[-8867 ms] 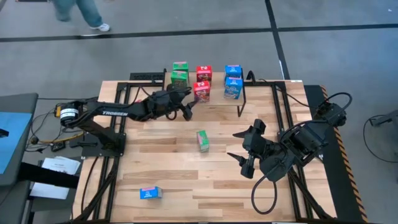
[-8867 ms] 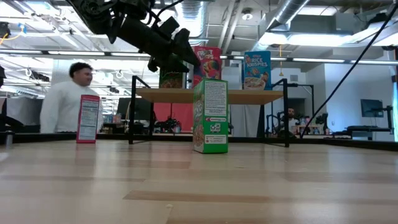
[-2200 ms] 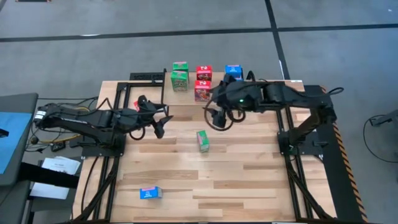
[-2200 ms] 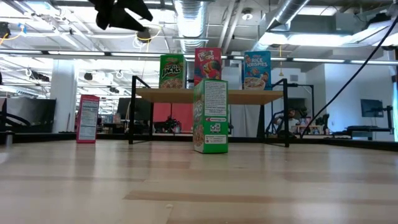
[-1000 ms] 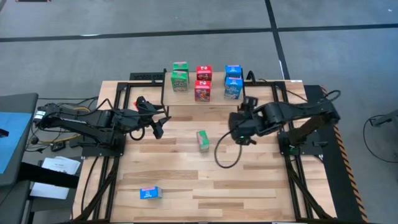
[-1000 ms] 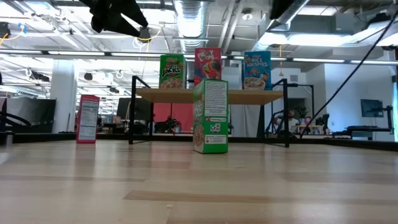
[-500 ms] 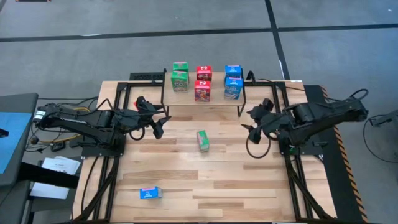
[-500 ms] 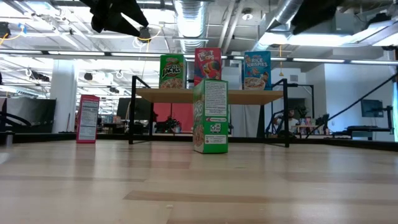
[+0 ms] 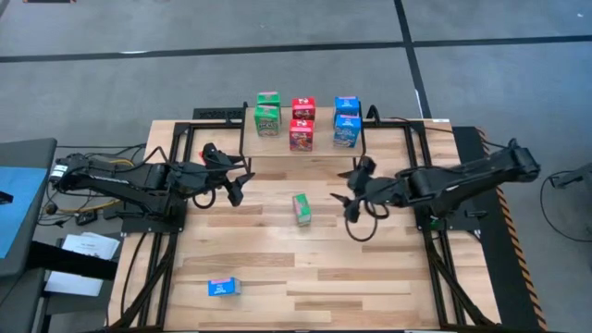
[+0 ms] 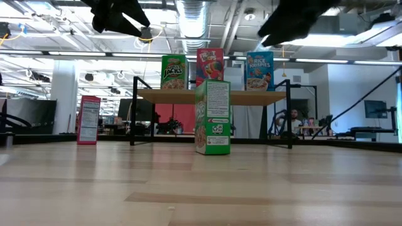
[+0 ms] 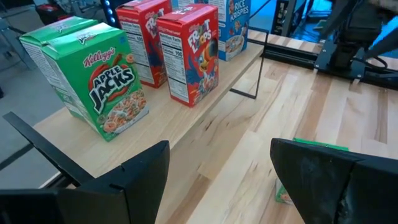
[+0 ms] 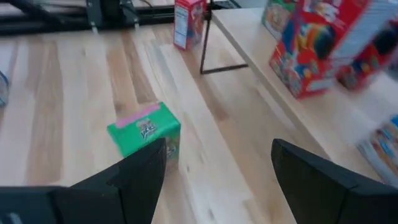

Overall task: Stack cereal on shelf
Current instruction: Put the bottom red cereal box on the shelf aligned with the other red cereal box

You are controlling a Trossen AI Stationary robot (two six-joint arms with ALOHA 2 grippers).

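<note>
The shelf (image 9: 323,141) stands at the table's far edge, with green (image 9: 267,110), red (image 9: 302,122) and blue (image 9: 347,118) cereal boxes upright on it in short rows. One green box (image 9: 301,208) stands upright on its end at mid-table. My right gripper (image 9: 344,198) hangs open above the table just right of this box, pointing toward it; in the right wrist view the box (image 12: 143,134) lies ahead of the fingers. My left gripper (image 9: 237,187) waits open above the table left of the shelf, with nothing between its fingers.
A blue box (image 9: 224,288) lies flat near the table's near left corner. A red box (image 10: 89,119) stands on the table left of the shelf's left legs (image 10: 134,110). Bare wood spreads across the table's near half and right side.
My right gripper has sunk toward the table and tipped from a steep downward aim to a slanted one. It swung right and then back left, and now points at the green box at mid-table. The boxes have not moved.
</note>
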